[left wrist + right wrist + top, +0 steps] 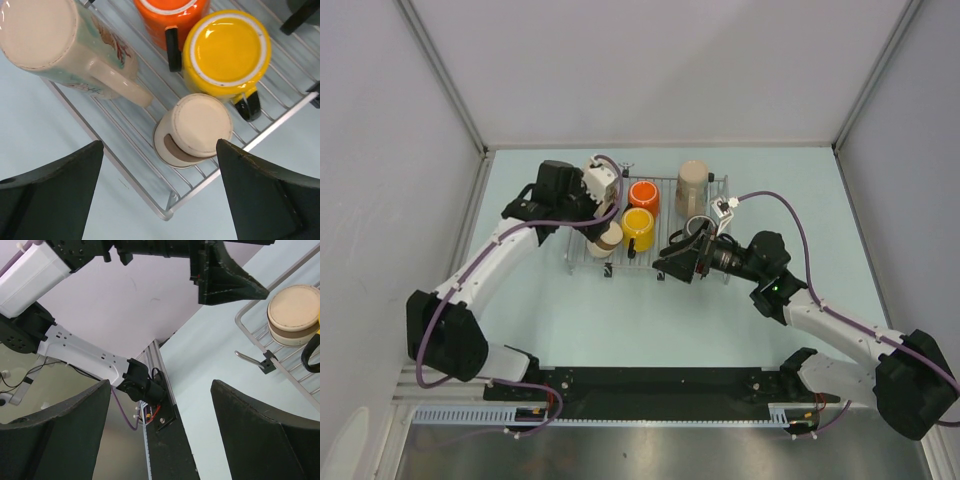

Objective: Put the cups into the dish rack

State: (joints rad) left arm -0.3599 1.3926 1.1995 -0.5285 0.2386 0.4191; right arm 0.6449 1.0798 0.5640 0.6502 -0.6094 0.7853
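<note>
The left gripper stands wide open and empty, just above a small beige cup that sits upside down near a corner of the rack, next to the yellow cup and the orange cup. The right gripper is also open and holds nothing, at the rack's near edge.

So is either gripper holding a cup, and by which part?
Nothing is held. The left gripper stands open above the small beige cup; the right gripper is open and empty.
</note>
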